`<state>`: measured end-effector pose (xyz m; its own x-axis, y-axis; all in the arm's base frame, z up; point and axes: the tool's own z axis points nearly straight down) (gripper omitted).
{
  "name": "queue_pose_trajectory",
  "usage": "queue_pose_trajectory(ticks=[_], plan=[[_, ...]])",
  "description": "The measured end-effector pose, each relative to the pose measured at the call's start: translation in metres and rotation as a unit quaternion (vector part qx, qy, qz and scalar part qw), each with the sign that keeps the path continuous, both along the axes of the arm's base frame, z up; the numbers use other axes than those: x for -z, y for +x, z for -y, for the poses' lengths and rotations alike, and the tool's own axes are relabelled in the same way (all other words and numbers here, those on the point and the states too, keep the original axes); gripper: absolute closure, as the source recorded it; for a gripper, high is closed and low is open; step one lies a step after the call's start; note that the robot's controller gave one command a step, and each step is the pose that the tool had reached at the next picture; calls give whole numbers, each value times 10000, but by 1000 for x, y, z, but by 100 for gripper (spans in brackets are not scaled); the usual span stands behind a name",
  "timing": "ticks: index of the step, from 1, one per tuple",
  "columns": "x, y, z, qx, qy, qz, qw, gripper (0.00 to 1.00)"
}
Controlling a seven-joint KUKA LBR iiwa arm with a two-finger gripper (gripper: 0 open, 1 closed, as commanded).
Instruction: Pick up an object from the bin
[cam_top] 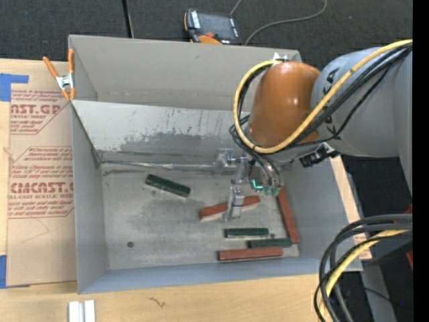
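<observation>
- Count, red-brown bars: three. One lies near the middle of the floor [212, 212], one runs along the right wall [288, 217], and one lies by the front wall [249, 254].
- Count, dark green bars: three. One lies alone, left of centre [167, 186]. A second sits right of centre [246, 233]. A third lies just behind the front red-brown bar [273, 243], close to the second.
- Count, other: one small dark speck [131, 244] on the floor at front left.
- Gripper [234, 208]: it is down at floor level, directly on or over the middle red-brown bar, about halfway along its length. The bar shows on both sides of the tool. Contact appears likely but cannot be confirmed.
- Gripper state: cannot tell whether it is released or clenched, and a grasp on the bar cannot be confirmed.
- Materials and shapes: all six bars are slim, flat, straight strips with squared ends and matt faces.
- Bin [100, 200]: grey sheet metal with a scuffed, dusty floor and sloping walls.
- Arm: an orange domed cover [281, 106] at the wrist, with yellow and black cables looped around it.
</observation>
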<state>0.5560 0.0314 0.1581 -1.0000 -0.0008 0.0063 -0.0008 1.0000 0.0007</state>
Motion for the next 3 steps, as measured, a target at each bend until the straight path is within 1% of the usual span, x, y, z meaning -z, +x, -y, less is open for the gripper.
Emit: queue_pose_trajectory(ticks=[1,2,3], plan=[[93,1,28,-70,-5,5,10000,0],[88,3,27,-77,-1,40,10000,100],[-46,-7,37,-357,-6,82,9993,100]])
